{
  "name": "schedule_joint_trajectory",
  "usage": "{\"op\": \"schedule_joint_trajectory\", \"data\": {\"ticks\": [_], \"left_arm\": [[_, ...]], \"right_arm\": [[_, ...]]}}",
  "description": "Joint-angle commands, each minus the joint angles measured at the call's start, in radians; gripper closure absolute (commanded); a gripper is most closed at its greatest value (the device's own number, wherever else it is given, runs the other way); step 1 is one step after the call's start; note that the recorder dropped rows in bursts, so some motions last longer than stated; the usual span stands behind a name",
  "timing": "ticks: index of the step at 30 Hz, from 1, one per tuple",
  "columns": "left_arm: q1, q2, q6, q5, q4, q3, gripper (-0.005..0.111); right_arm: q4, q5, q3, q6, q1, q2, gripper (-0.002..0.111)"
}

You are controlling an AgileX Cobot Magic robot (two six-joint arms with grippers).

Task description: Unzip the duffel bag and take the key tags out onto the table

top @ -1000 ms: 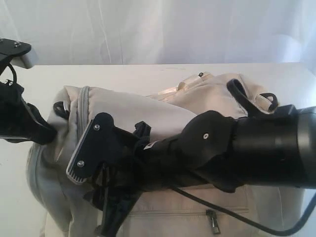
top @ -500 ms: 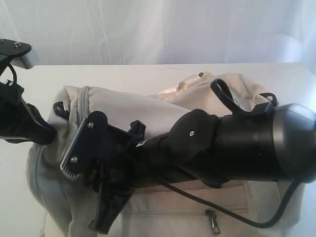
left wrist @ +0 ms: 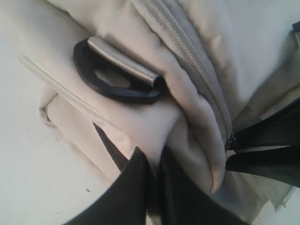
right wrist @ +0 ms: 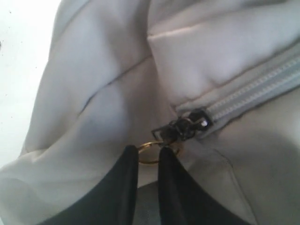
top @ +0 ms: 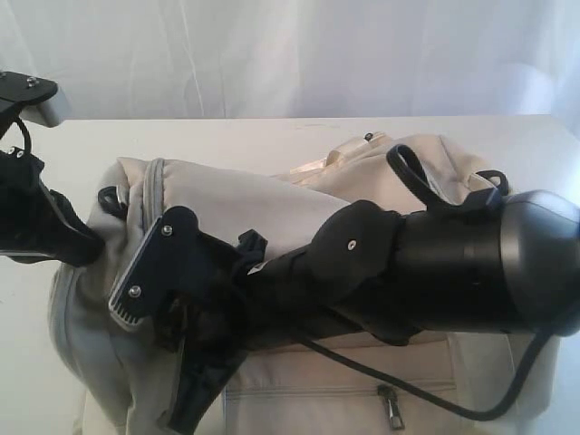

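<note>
**Foreground.** The duffel bag (top: 245,195) sits on the table with its side pocket facing front. The pocket is zipped and the pocket pull (top: 390,405) hangs flat. The right arm (top: 435,272) crosses in front of the bag toward its left end.

**Right gripper (right wrist: 148,152).** The fingers are drawn close together. The small brass pull ring (right wrist: 149,162) of the main zipper (right wrist: 253,91) is caught between the tips, which appears to be a pinch on the ring. The slider (right wrist: 180,129) sits at the zipper's end, and the teeth are closed along the visible run.

**Left gripper (left wrist: 157,185).** The fingers are pressed together on a fold of the bag's end fabric. The hold is just beside the zipper and near a dark strap ring (left wrist: 117,79).

**Handling assessment.**
- The cloth is soft and slack and creases freely. It will likely bunch and follow the slider unless the end is held taut, so the left hold is well placed as an anchor.
- The ring is thin, hard and smooth, and may swivel or slip out of a shallow pinch. A deeper bite, or the slider body, looks the safer hold.
- The pull should run along the teeth, not upward.

**Key tags.** Not in view; judged to be inside the closed bag.

**Farther back.** Strap loops (top: 412,177) stand at the bag's far right end. Beyond them is the white table (top: 272,136), with room to set the tags down.
</note>
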Motion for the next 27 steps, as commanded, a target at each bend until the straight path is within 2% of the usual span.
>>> {"op": "schedule_joint_trajectory", "data": {"ticks": [1, 6, 12, 14, 27], "left_arm": [[-0.001, -0.007, 0.001, 0.048, -0.036, -0.005, 0.106], [-0.001, -0.007, 0.001, 0.048, -0.036, -0.005, 0.106], [-0.001, -0.007, 0.001, 0.048, -0.036, -0.005, 0.106], [-0.001, -0.007, 0.001, 0.048, -0.036, -0.005, 0.106], [-0.001, -0.007, 0.001, 0.05, -0.036, -0.005, 0.106]], "right_arm": [[0.004, -0.024, -0.005, 0.063, 0.002, 0.002, 0.096], [0.004, -0.038, -0.005, 0.143, 0.001, 0.002, 0.092], [0.001, -0.005, -0.005, 0.146, 0.001, 0.002, 0.073], [0.001, -0.005, -0.005, 0.146, 0.001, 0.002, 0.07], [0.0, -0.005, -0.005, 0.157, 0.001, 0.066, 0.07]]}}
